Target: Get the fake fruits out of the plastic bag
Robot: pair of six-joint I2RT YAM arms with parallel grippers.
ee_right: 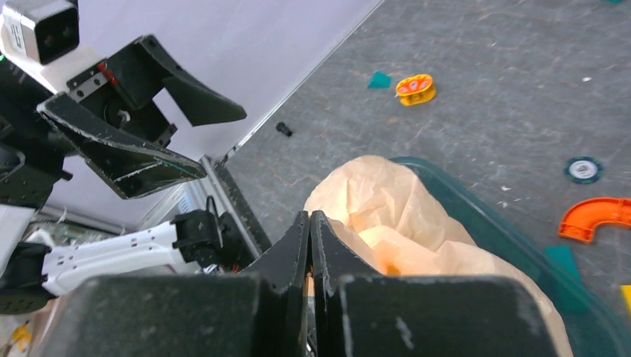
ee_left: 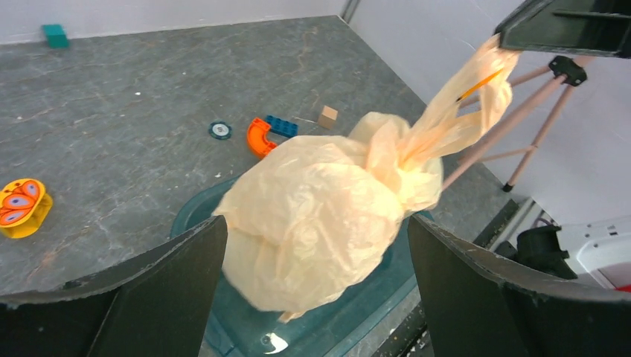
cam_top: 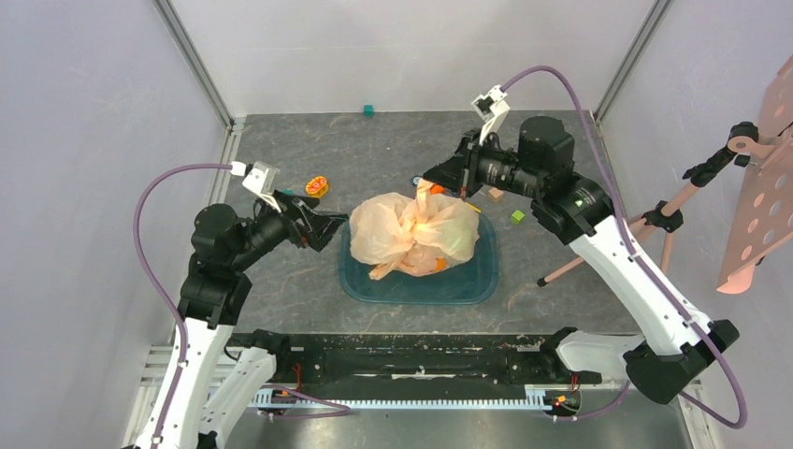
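Over the table (cam_top: pixel 309 154) the plastic bag (cam_top: pixel 421 234), fake fruits hidden inside, hangs above the teal tub (cam_top: pixel 374 285), its top pinched by the closed right gripper (cam_top: pixel 432 184), the left gripper (cam_top: pixel 329 227) spread wide beside it; a hard pull could tear the film.

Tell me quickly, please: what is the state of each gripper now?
Left gripper: open, holding nothing, beside the bag.
Right gripper: closed on the top of the bag.
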